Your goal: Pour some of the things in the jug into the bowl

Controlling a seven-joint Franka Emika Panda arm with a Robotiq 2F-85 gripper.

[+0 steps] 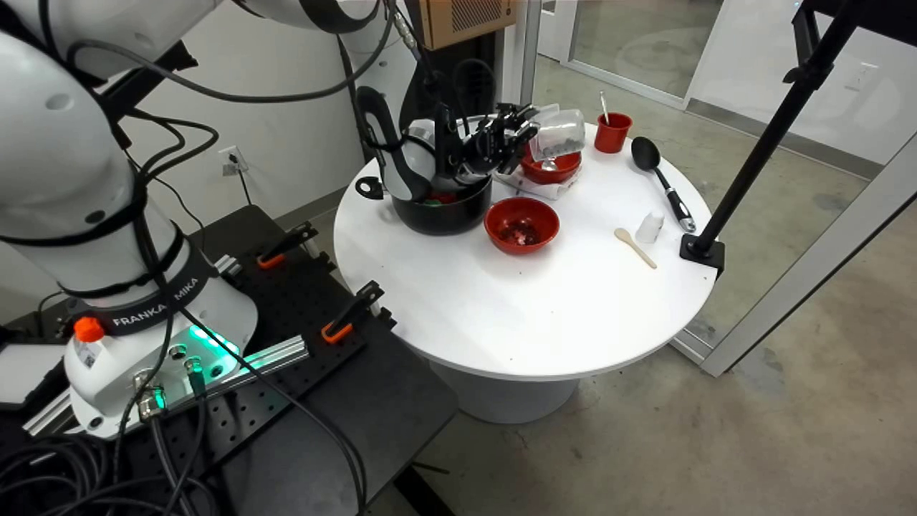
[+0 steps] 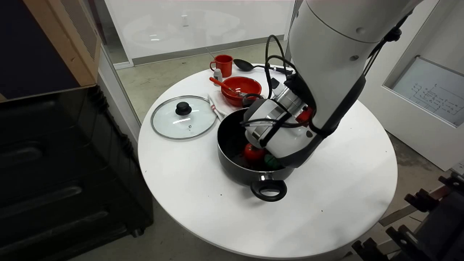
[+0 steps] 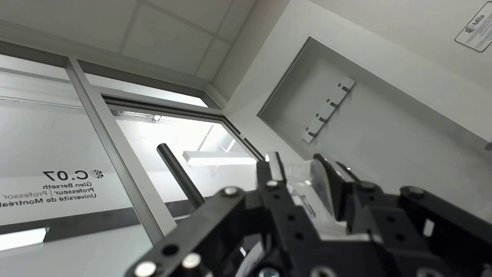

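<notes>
Jug [image 1: 562,135] tipped sideways, claw [image 3: 300,169] pinched tight on it — pour apparently under way; next, likely, steeper tilting above the bowl [image 1: 519,209].

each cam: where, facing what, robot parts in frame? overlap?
An exterior view: high, facing down across table; base, arm, hand with jug.
An exterior view: high, nearer the pot, facing down; arm, no base, hand mostly hidden.
Wrist view: behind the hand, facing ceiling and glass wall; fingers holding jug.
Both exterior views share table, pot, red cup.
</notes>
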